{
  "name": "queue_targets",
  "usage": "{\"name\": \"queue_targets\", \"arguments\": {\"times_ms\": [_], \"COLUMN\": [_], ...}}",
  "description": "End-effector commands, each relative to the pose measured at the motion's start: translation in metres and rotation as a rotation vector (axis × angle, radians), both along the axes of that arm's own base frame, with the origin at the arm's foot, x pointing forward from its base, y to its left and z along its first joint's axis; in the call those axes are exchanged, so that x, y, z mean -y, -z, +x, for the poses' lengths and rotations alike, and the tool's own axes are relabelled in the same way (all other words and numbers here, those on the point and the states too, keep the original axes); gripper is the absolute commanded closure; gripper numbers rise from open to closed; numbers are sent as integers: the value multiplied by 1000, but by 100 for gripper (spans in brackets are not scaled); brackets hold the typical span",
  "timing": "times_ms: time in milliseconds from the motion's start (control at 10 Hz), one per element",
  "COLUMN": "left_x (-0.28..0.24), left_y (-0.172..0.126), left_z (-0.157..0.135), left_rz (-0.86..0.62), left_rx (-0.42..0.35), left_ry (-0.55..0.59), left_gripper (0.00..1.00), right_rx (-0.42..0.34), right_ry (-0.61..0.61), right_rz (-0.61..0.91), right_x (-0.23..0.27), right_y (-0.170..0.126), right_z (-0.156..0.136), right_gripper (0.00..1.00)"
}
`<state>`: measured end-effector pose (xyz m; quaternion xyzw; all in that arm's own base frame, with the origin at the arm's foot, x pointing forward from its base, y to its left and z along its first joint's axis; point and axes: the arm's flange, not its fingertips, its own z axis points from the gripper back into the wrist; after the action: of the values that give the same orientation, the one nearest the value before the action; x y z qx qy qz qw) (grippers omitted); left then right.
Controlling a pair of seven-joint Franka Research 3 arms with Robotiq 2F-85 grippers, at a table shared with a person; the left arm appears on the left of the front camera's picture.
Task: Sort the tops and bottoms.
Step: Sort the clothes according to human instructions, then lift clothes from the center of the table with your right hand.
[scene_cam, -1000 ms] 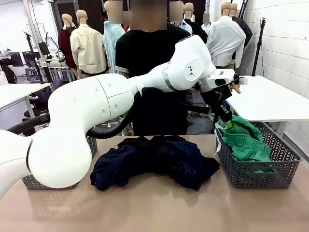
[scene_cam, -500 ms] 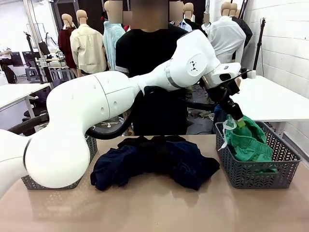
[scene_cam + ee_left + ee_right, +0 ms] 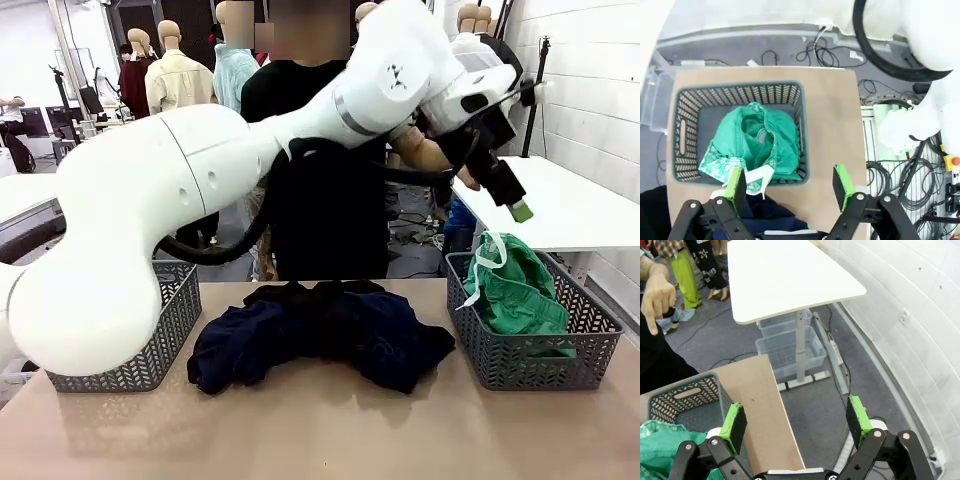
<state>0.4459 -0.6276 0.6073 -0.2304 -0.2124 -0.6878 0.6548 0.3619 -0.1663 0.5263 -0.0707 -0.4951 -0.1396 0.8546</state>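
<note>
The bright green trousers (image 3: 510, 290) lie crumpled in the grey basket (image 3: 570, 365) at the table's right end. In the left wrist view the trousers (image 3: 757, 145) sit in that basket (image 3: 687, 107), right below the camera. My left arm reaches across the middle, and its gripper (image 3: 512, 200) hangs open and empty well above the basket. Its fingers (image 3: 735, 184) stand wide apart. A dark navy heap of clothes (image 3: 320, 335) lies in the middle of the table. My right gripper (image 3: 796, 422) is open and empty above the table's right edge, beside the trousers (image 3: 660, 450).
A second grey basket (image 3: 150, 350) stands at the table's left end. A person in black stands at the far side, one hand (image 3: 435, 155) behind my left arm and pointing down (image 3: 657, 295). A white table (image 3: 560, 205) lies beyond the right basket.
My left gripper has let go of the green trousers and risen up and to the right. The trousers have dropped into the right basket.
</note>
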Motion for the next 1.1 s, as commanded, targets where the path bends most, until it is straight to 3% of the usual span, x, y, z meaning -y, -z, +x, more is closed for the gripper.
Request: {"name": "queue_targets", "arguments": {"times_ms": [0,200,400,600,700,1000], "left_x": [99,50,-9,-39,-44,-49], "left_y": [-95,-115,-111,-109,-96,-97], "left_z": [82,39,7,17,-14,-6], "left_rz": [70,57,25,-44,-1,-12], "left_rx": [72,138,172,132,155,143], "left_ry": [-8,-46,-154,-258,-134,-179], "left_gripper": [11,11,11,11,11,11], "right_rx": [-2,-2,-2,-2,-2,-2], "right_ry": [6,6,6,6,6,6], "right_rz": [19,19,19,19,19,19], "right_x": [0,0,0,0,0,0], "right_y": [1,1,1,1,1,1], "right_z": [1,1,1,1,1,1], "right_gripper": [0,0,0,0,0,0]}}
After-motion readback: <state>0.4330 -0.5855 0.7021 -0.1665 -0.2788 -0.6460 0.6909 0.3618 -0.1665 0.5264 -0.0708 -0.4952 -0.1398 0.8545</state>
